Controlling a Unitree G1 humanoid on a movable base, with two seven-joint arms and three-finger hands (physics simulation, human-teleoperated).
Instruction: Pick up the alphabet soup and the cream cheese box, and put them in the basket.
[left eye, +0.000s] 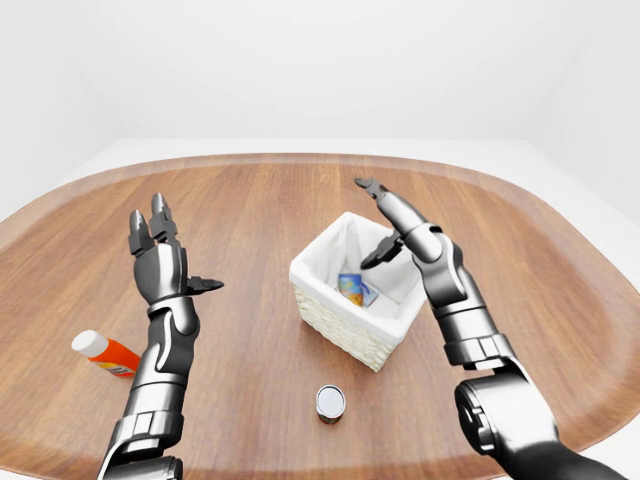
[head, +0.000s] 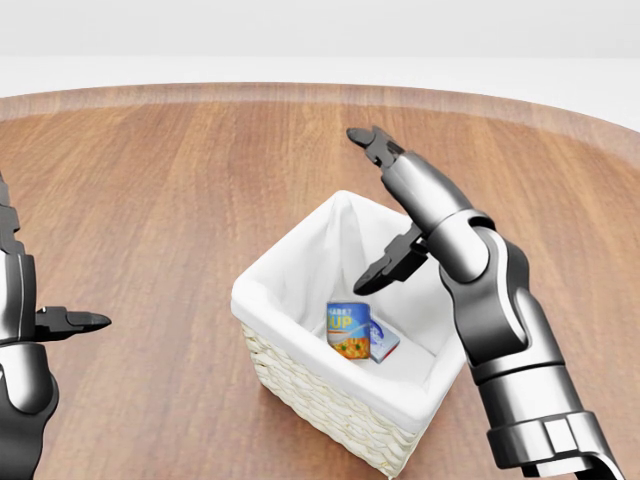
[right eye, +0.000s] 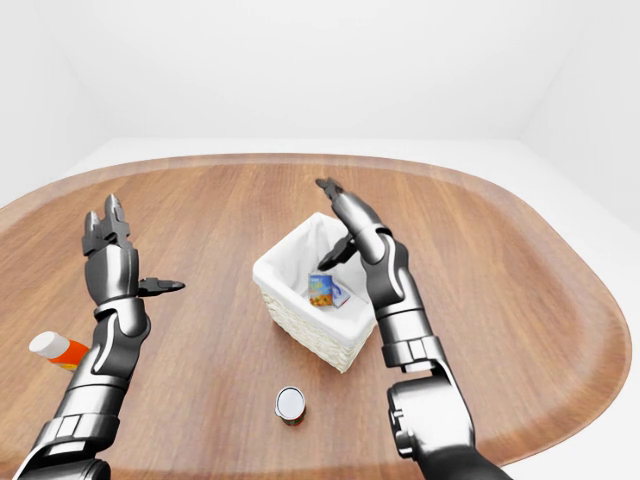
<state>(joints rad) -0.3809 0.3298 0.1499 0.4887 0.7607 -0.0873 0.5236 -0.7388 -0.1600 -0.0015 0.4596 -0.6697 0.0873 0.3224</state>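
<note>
The alphabet soup can lies inside the white-lined wicker basket, its blue and orange label facing up. The cream cheese box rests on the basket's floor just right of the can, which hides part of it. My right hand hangs open above the basket, fingers stretched toward the top of the head view, thumb pointing down over the liner, holding nothing. My left hand is raised at the left, open and empty, far from the basket.
An orange bottle with a white cap lies on the wooden table at the lower left. A small silver-topped can stands below the basket in the left-eye view. The table's rounded edge runs along the top.
</note>
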